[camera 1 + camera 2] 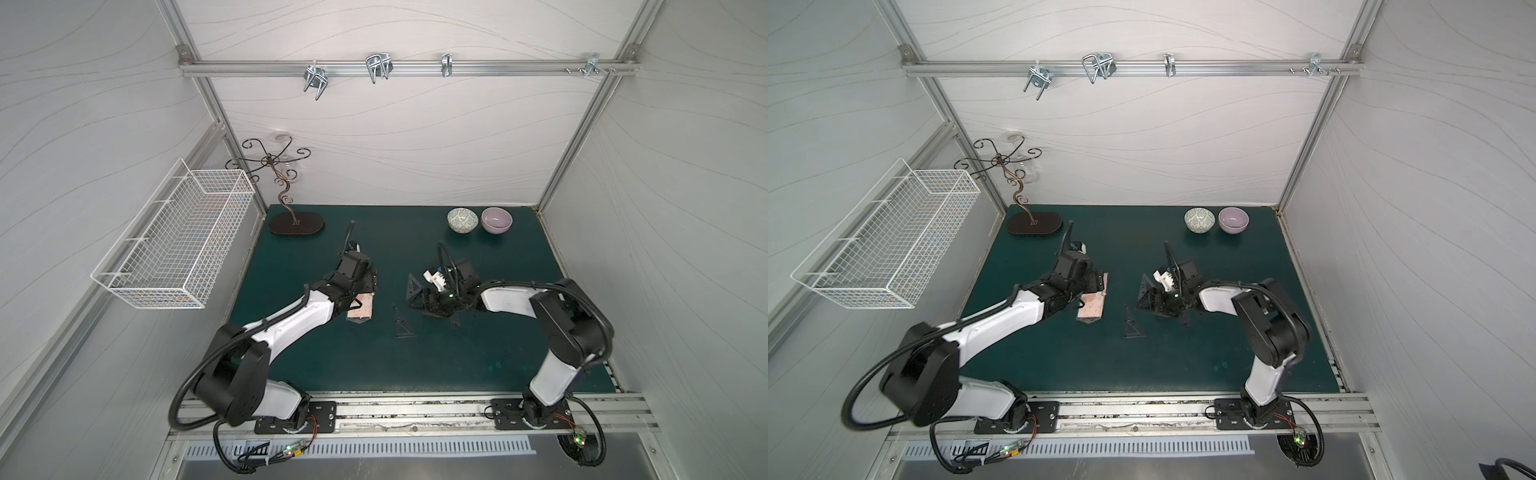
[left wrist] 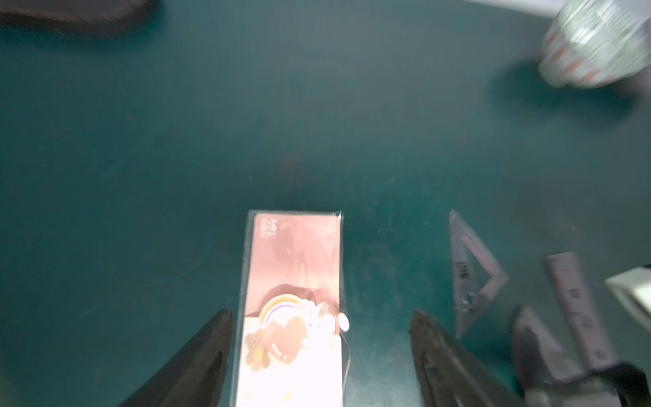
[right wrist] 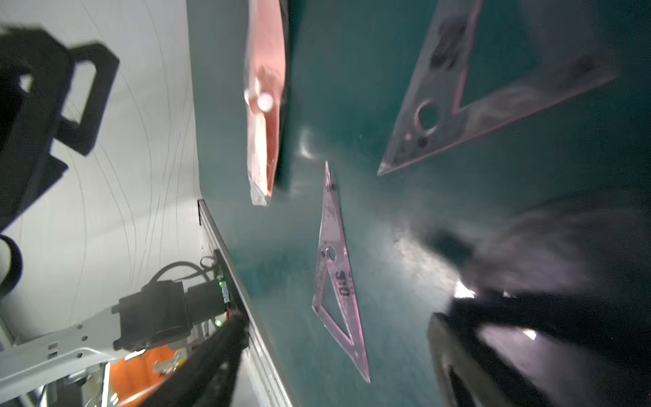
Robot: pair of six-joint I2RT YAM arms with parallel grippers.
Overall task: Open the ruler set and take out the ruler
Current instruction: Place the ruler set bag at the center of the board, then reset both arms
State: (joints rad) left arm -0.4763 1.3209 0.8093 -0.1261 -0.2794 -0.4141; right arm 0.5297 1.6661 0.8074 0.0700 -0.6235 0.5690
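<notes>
The ruler set (image 1: 360,311) is a clear sleeve with a pink card. It lies on the green mat left of centre, partly under my left wrist in both top views. My left gripper (image 2: 322,317) is open, and the ruler set (image 2: 292,299) lies between its fingers, close to one and touching neither. Four loose see-through pieces lie to the right: a triangle (image 1: 402,326), a second triangle (image 1: 415,286), a straight ruler strip (image 2: 577,310) and a protractor. My right gripper (image 3: 338,320) is open just above the mat. A triangle (image 3: 334,282) lies between its fingers, ungripped.
A patterned bowl (image 1: 462,219) and a lilac bowl (image 1: 496,220) stand at the back right of the mat. A metal jewellery stand (image 1: 296,224) is at the back left. A white wire basket (image 1: 174,245) hangs on the left wall.
</notes>
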